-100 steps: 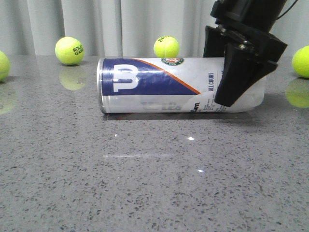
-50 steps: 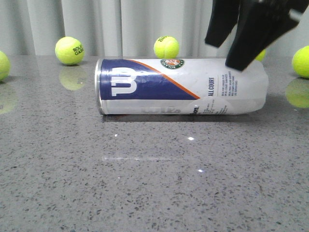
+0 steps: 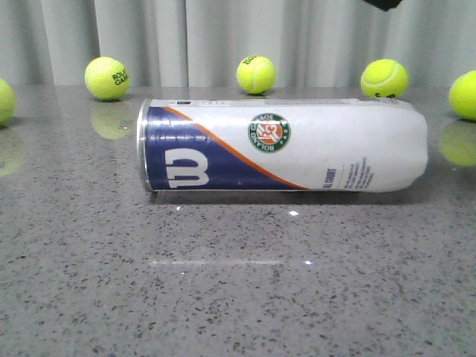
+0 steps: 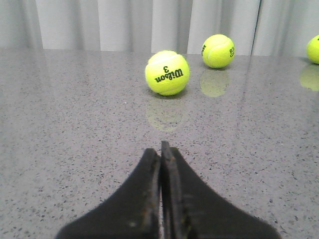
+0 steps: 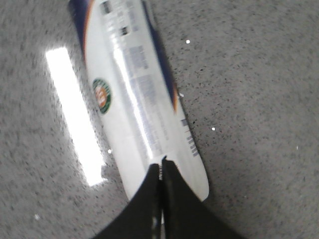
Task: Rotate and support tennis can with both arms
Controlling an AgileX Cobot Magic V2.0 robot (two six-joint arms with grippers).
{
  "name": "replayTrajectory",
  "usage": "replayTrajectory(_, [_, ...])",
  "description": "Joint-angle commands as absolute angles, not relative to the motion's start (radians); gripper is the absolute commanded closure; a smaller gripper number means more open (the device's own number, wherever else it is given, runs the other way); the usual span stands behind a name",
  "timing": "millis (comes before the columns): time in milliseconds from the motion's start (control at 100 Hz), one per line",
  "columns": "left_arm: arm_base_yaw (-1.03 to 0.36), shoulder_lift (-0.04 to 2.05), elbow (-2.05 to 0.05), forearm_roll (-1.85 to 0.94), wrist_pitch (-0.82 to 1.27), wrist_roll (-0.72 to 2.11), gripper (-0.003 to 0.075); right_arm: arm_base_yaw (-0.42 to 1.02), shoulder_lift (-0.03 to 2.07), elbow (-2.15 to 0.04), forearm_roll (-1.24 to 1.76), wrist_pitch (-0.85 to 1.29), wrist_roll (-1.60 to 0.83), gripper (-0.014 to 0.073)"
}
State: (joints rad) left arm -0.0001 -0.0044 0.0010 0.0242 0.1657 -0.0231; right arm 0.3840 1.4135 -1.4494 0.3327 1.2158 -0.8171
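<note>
The tennis can [image 3: 282, 146] lies on its side on the grey table [image 3: 238, 282], metal rim to the left, navy panel with the W low and the round badge facing the camera. My right gripper [image 5: 161, 160] is shut and empty, raised above the can's white closed end [image 5: 134, 99], not touching it. Only a black sliver of the right arm [image 3: 383, 4] shows at the top edge of the front view. My left gripper [image 4: 160, 148] is shut and empty, low over bare table away from the can, which does not show in its view.
Several yellow-green tennis balls stand along the back of the table by the curtain [image 3: 108, 77] [image 3: 256, 74] [image 3: 384, 78], with more at the far left and right edges. Three balls [image 4: 167, 72] [image 4: 218, 50] lie ahead of the left gripper.
My right gripper has lifted off the can's right end and almost left the front view. The can has rolled toward the camera, bringing the badge to the front and the W lower.
</note>
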Motion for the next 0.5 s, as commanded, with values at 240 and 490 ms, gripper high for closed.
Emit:
replayTrajectory(240, [0.002,-0.039,0.045,0.024,0.086,-0.029,0.0739,0.38,1.13,-1.213,0.352,0.767,-0.205,0.0654])
replayTrajectory(490, [0.002,-0.039,0.045,0.024,0.086,-0.029,0.0738,0.38,0.827,-0.836,0.352,0.431,-0.182,0.0654])
